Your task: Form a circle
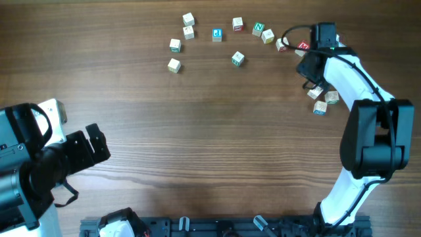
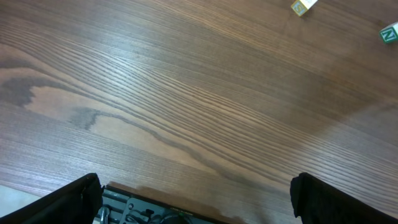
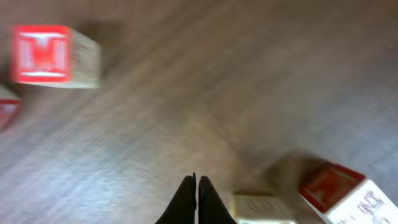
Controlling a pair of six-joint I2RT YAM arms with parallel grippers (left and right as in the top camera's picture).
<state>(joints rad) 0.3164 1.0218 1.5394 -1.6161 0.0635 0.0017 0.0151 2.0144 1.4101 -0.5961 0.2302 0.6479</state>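
Now circle arcs left-right, bulging away; left pincer spread, right pincer closed.

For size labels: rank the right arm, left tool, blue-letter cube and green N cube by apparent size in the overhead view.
1. right arm
2. left tool
3. blue-letter cube and green N cube: alike, not ranked.
The arm and tool probably sit nearer the camera, so they may look enlarged.

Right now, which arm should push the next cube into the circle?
Right, probably. The right hand, shut, sits among the cubes at that end of the circle; the left hand is open and far from every cube.
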